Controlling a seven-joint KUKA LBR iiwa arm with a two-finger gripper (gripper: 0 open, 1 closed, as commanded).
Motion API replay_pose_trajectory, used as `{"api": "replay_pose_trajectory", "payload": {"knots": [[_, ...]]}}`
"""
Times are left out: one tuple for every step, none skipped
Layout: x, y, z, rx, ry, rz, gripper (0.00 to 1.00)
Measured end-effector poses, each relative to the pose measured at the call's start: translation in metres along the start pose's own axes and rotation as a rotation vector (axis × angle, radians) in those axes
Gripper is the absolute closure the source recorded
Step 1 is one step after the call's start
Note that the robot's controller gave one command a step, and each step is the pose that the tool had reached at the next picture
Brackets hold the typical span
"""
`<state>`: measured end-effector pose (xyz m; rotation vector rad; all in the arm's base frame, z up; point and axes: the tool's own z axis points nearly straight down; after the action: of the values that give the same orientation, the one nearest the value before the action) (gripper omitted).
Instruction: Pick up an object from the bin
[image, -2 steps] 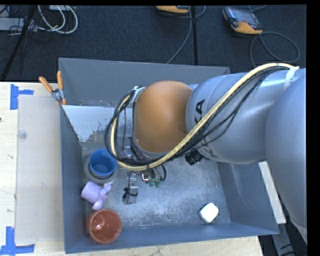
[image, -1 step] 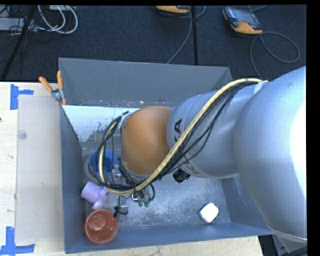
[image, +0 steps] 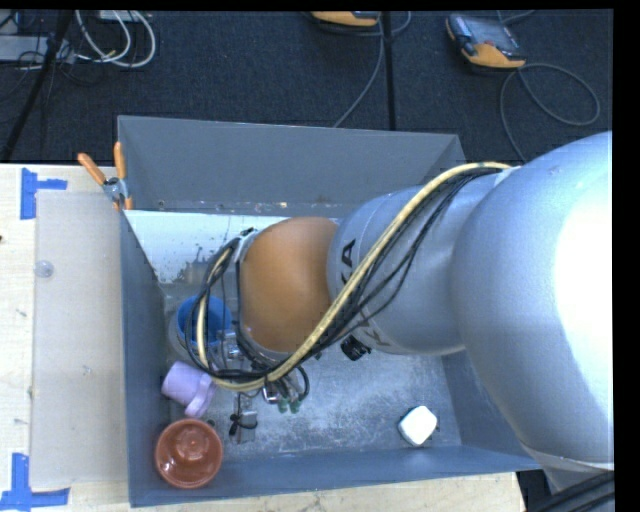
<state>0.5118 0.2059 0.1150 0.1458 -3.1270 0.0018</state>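
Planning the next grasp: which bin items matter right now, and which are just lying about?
In play: pincer; lilac cup beside it; blue object just beyond the cup.
Lying about: brown round dish, lower-left in view; white block, lower-right.

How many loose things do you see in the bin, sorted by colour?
blue thing, partly under the arm: 1
lilac cup: 1
reddish-brown round bowl: 1
white block: 1
Total: 4 in sight; the arm may hide more.
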Motion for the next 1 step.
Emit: {"api": "replay_pose_trajectory", "payload": {"knots": [[-0.0086,0.0058,0.0050,0.002,0.000,0.081,0.00]]}}
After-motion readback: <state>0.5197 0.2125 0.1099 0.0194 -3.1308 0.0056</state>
